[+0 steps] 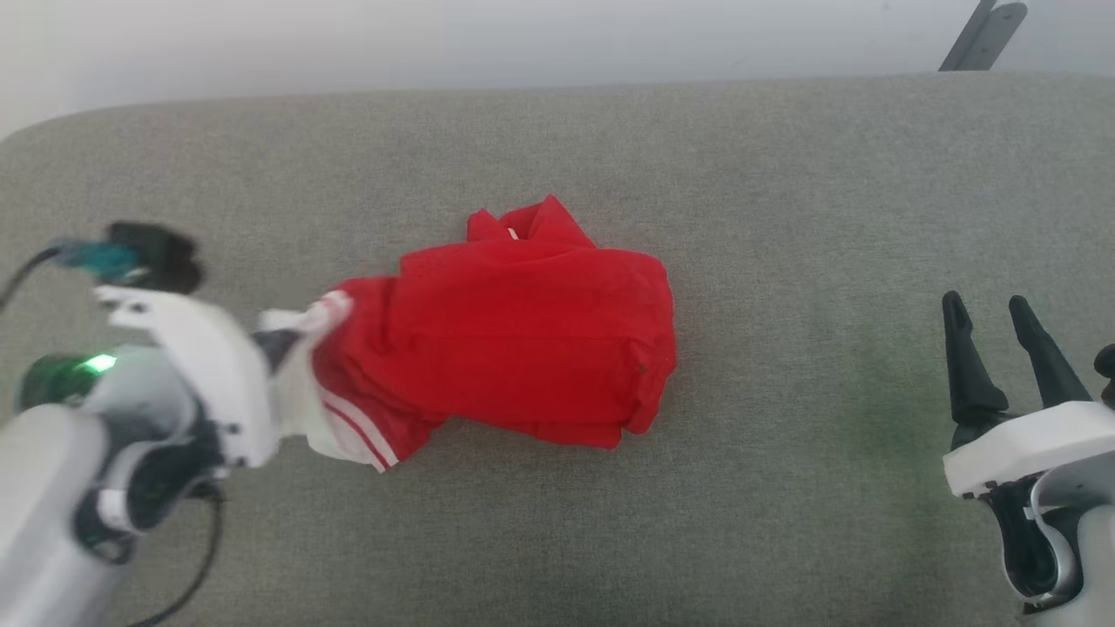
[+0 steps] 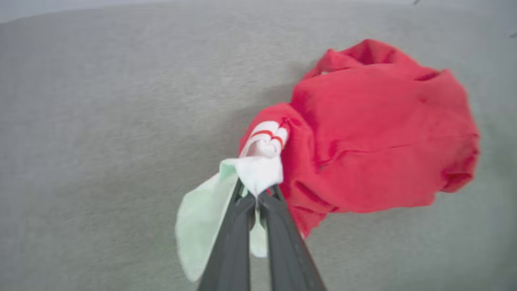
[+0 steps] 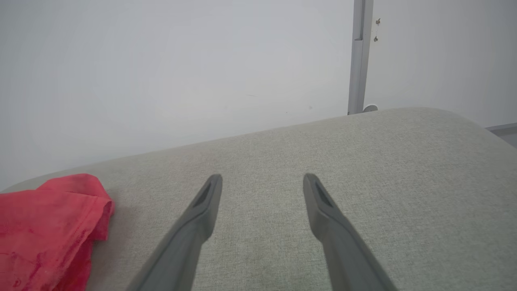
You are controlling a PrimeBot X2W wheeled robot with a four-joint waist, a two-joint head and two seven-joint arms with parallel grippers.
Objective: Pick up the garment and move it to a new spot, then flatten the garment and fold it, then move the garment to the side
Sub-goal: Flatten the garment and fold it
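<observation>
The garment (image 1: 523,340) is a bunched red heap with a white, red-striped edge, lying mid-surface on the grey cushion (image 1: 784,174). My left gripper (image 1: 283,344) is at the heap's left end, shut on that white edge. In the left wrist view the gripper (image 2: 256,194) pinches a white fold of the garment (image 2: 379,133), and a pale flap hangs beside the fingers. My right gripper (image 1: 989,309) stands open at the right, well away from the cloth. The right wrist view has its fingertips (image 3: 262,178) spread over bare cushion, with the garment (image 3: 48,226) at lower left.
The grey cushion's far edge (image 1: 557,87) meets a pale wall. A grey metal post (image 3: 357,56) rises behind the cushion at the right. Bare fabric lies all around the heap, widest to the right and in front.
</observation>
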